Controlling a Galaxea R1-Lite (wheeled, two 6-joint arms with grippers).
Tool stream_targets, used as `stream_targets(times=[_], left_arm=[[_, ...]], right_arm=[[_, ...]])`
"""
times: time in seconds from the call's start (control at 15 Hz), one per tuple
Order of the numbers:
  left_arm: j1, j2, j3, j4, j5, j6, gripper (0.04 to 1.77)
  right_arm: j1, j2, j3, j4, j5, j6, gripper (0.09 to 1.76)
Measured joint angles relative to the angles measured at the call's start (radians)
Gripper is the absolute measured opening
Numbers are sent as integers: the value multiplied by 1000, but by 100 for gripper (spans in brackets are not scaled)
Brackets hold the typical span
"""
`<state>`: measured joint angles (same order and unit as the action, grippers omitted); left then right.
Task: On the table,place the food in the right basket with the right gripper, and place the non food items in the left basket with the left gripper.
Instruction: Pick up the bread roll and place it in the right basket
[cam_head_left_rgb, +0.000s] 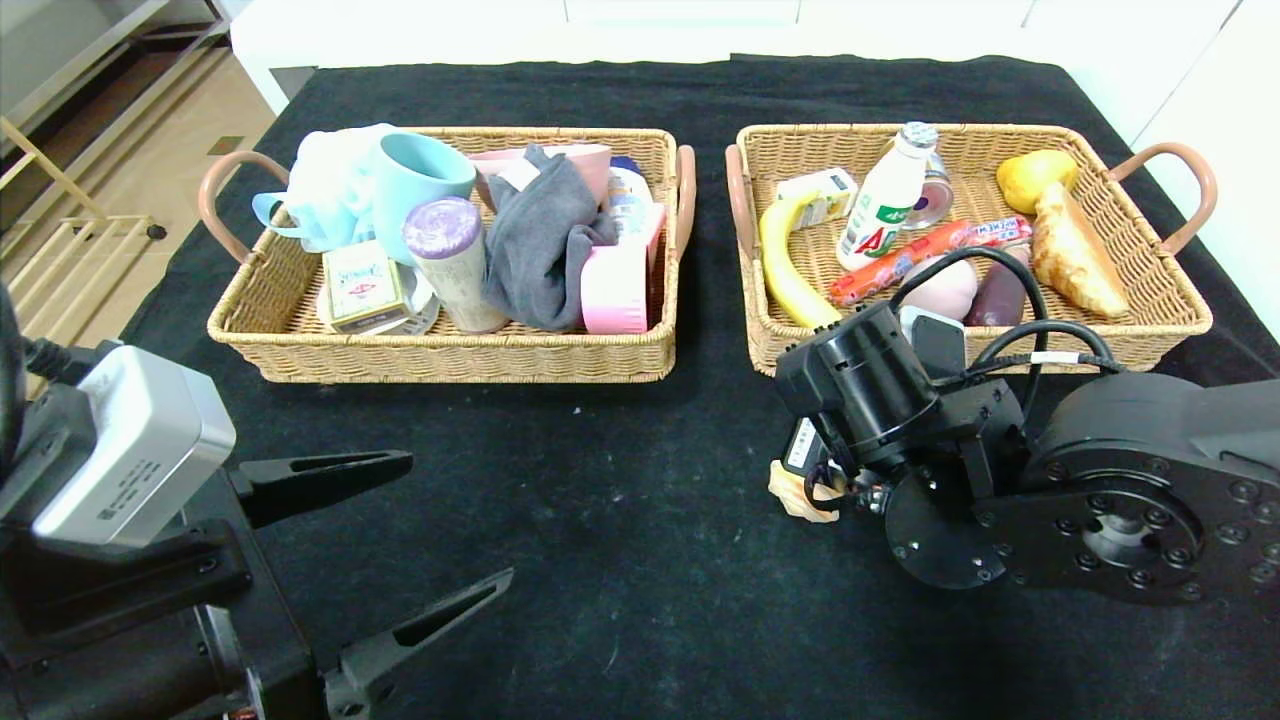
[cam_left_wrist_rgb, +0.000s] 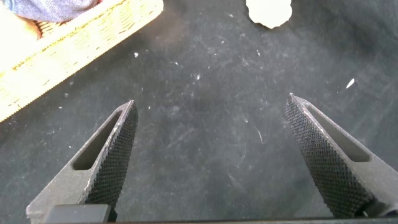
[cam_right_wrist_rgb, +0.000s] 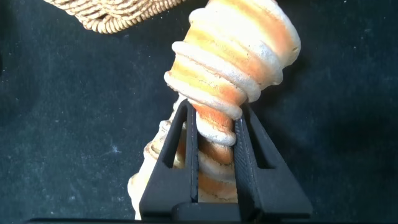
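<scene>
Wicker baskets (cam_head_left_rgb: 440, 355) two, right tool (cam_right_wrist_rgb: 214, 146) gripping one pastry (cam_right_wrist_rgb: 230, 74)

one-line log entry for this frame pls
right gripper: shut on pastry, on table before right basket | left gripper: open, idle, near left | left basket: full

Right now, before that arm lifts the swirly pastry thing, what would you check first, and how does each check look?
1. Grip: right gripper fingers closed around the spiral pastry: ok.
2. Hold is centred: fingers pinch the narrow middle, a wide end sticks out on either side: ok.
3. Space in the right basket: crowded, with a gap near the banana: cannot tell.
4. Left gripper open, parked away: ok.
5. Path to the basket: short, front wall to clear: ok.
</scene>
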<state>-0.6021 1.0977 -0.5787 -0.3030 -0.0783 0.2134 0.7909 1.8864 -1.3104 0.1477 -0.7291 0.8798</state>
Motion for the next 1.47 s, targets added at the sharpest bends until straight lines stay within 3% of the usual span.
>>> stream_targets(times=[0.53, 0.93, 1.13, 1.47], left_arm=[[-1, 7, 3, -1, 0, -5, 172], [-1, 7, 3, -2, 0, -3, 172], [-1, 7, 3, -3, 0, -3, 172], [-1, 8, 3, -5, 4, -5, 172]], right_arm=[[11, -26, 6, 21, -1, -11, 38], [57, -159, 11, 216, -3, -27, 37], [71, -243, 28, 283, -1, -99, 37], [106, -385, 73, 289, 48, -309, 37]])
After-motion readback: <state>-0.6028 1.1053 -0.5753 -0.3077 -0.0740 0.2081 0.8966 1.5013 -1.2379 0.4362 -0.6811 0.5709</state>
